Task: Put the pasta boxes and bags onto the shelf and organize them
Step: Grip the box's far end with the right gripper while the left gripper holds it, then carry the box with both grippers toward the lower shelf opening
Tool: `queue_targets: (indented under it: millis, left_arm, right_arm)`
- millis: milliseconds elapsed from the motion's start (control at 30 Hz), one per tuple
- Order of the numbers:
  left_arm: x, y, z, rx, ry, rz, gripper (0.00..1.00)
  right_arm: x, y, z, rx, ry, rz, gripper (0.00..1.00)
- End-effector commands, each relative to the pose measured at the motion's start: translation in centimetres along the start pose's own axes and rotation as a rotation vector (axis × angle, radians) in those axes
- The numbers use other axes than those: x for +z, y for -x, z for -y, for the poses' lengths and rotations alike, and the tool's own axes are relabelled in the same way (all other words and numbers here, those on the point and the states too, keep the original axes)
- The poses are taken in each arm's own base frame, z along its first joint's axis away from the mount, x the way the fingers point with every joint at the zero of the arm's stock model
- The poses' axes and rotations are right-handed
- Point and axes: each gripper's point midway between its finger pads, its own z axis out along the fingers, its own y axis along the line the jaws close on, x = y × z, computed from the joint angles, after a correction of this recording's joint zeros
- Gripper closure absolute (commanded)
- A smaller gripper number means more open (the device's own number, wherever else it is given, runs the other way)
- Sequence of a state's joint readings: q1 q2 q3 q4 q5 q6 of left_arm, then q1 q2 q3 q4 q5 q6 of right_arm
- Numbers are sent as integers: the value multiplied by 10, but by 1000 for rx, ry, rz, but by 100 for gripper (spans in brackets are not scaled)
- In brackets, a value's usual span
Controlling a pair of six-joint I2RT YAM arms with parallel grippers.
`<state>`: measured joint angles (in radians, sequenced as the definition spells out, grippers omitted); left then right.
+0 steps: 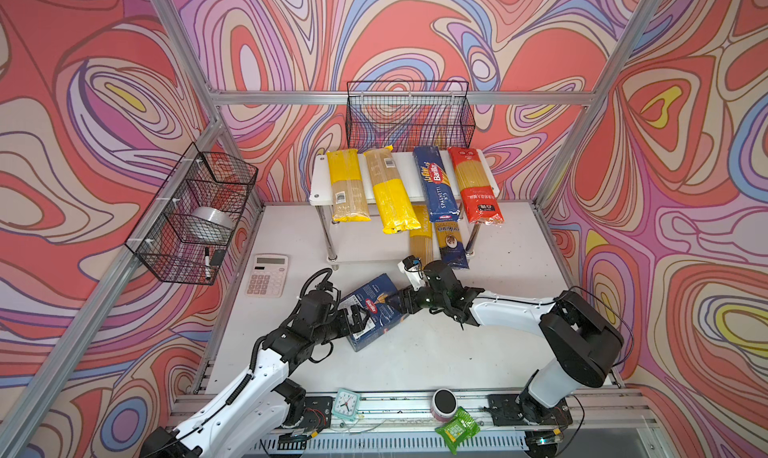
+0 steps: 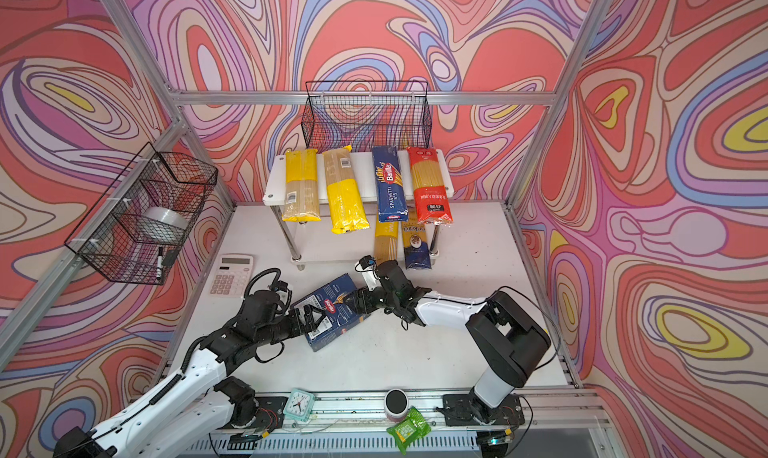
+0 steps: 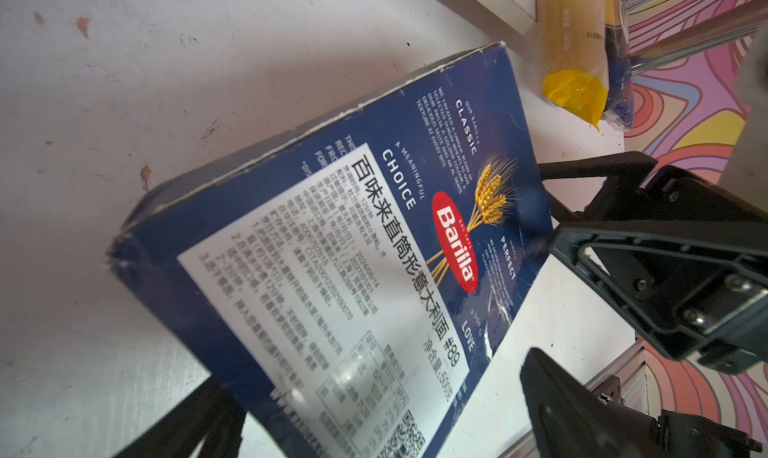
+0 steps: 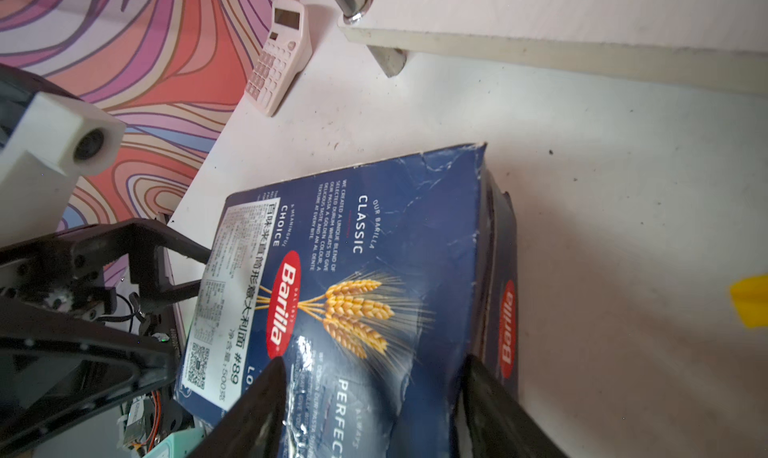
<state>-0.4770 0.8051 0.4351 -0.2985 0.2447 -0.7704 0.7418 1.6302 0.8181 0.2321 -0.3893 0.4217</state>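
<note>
navy cardboard is the worry: the box [image 1: 376,308] is tilted over the middle of the table [image 1: 436,352], one long edge raised, and its skin is creased and dented. on its left, the left gripper [image 1: 358,315] has its jaws spread around the label end, with a strip of table showing beside one finger [image 3: 561,398], so i judge it gives no real hold. on its right, the right gripper [image 4: 372,360] pinches the box through its thickness near one corner. held that way, the box could swing about the pinch or slide out, and a harder squeeze could crush it. further back, the shelf [image 1: 328,236] stands at the table's back edge; its top board [image 1: 322,188] is full, and the long packs [image 1: 395,194] overhang its front edge, so a high approach to the lower board [image 1: 365,244] could knock them off.
</note>
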Motion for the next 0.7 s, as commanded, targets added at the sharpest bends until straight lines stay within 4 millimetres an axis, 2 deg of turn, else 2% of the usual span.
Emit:
queue_targets:
  millis: [0,100,133,167,667]
  left_arm:
    - [-20,41,65,86,-226,132,0]
    - [-17,43,65,101,-220,141,0]
    - [-24,54,77,111,-244,169,0]
    - [-24,55,79,114,-246,169,0]
    - [-32,82,94,197,-228,248,0]
  right_arm:
    - [-10,30,-65,-101,202,85,32]
    - [-12,33,-65,-115,194,95,33]
    - [-13,34,-67,-119,194,98,32]
    - [-14,35,-66,-119,191,98,32]
    - [-22,59,-78,-174,190,159,33]
